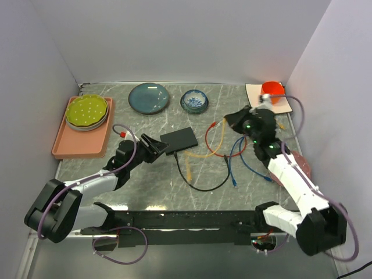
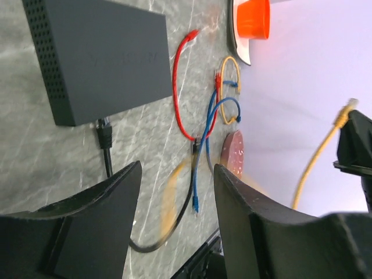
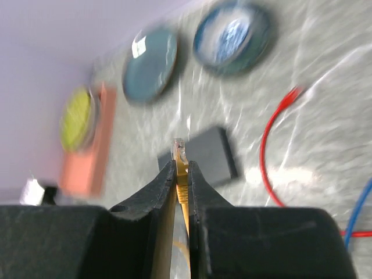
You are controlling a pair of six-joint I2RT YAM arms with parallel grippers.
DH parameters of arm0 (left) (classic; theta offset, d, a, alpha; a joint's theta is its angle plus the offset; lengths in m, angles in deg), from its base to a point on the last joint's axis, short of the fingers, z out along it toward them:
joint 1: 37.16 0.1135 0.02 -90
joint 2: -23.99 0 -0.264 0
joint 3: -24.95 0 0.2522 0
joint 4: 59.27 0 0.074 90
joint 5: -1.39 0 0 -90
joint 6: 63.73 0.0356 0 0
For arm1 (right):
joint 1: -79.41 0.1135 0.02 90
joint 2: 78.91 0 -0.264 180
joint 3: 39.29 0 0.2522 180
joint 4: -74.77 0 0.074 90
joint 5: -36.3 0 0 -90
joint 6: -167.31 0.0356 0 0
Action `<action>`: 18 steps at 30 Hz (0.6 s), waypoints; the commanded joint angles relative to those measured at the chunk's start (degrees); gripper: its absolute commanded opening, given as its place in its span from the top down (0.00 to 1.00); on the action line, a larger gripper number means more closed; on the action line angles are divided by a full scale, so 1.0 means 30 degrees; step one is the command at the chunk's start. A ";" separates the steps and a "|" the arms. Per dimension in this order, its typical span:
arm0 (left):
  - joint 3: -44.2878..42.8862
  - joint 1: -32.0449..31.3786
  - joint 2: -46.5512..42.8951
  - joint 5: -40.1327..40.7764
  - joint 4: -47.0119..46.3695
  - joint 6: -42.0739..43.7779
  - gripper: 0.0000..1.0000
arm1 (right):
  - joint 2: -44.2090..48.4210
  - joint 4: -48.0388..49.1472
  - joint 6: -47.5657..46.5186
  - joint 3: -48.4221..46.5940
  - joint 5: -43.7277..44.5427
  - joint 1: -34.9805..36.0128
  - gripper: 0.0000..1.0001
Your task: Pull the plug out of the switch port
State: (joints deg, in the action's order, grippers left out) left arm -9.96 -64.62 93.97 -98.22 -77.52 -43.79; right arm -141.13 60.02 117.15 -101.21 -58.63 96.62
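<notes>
The switch (image 1: 179, 139) is a flat black box lying mid-table, also seen in the left wrist view (image 2: 99, 58) and, blurred, in the right wrist view (image 3: 212, 154). My right gripper (image 3: 181, 165) is shut on a yellow plug (image 3: 180, 152), held in the air away from the switch; the gripper (image 1: 235, 121) hovers to the switch's right. The yellow cable (image 1: 203, 154) trails down to the table. A black cable's plug (image 2: 104, 131) sits in the switch's edge. My left gripper (image 2: 177, 171) stands open and empty just beside the switch's left end (image 1: 157, 145).
A teal plate (image 1: 149, 97), a blue bowl (image 1: 194, 100) and an orange cup (image 1: 272, 89) stand at the back. A pink tray (image 1: 81, 139) with a green plate (image 1: 87, 111) lies far left. Red (image 1: 210, 136), blue (image 1: 232, 168) and black (image 1: 200, 186) cables lie right of the switch.
</notes>
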 commanded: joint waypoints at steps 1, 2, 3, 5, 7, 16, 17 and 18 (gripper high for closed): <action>0.0514 0.0014 -0.0765 -0.0723 -0.1721 -0.0523 0.41 | 0.1754 0.1529 0.2802 0.0877 -0.2512 -0.2833 1.00; 0.0603 0.0014 -0.0853 -0.0782 -0.1955 -0.0581 0.41 | 0.1725 0.2635 0.3705 0.1197 -0.3242 -0.3388 1.00; 0.0691 0.0014 -0.0912 -0.0898 -0.2044 -0.0581 0.42 | 0.1522 0.3255 0.4236 0.1374 -0.4236 -0.4177 1.00; 0.1042 0.0014 -0.1059 -0.0929 -0.2365 -0.0727 0.42 | 0.1374 0.4253 0.5790 0.1929 -0.5650 -0.4681 1.00; 0.1509 0.0014 -0.1147 -0.0958 -0.2717 -0.0961 0.42 | 0.1869 0.3967 0.6522 0.2283 -0.3706 -0.4916 1.00; 0.2010 0.0043 -0.1411 -0.0870 -0.2193 -0.0847 0.42 | 0.2401 0.0569 0.9418 0.3310 0.3899 -0.8017 1.00; 0.1952 0.0014 -0.1469 -0.0812 -0.2046 -0.0787 0.42 | 0.2109 0.0682 0.9804 0.3455 0.3377 -0.9038 1.00; 0.1864 0.0014 -0.1499 -0.0841 -0.1900 -0.0699 0.42 | 0.1497 0.1031 1.0098 0.3630 0.3081 -0.9628 1.00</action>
State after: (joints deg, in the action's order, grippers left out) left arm -3.68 -64.62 91.19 -100.42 -82.29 -46.39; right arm -133.46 63.62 140.60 -90.22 -54.06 74.13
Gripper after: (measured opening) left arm 0.581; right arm 0.157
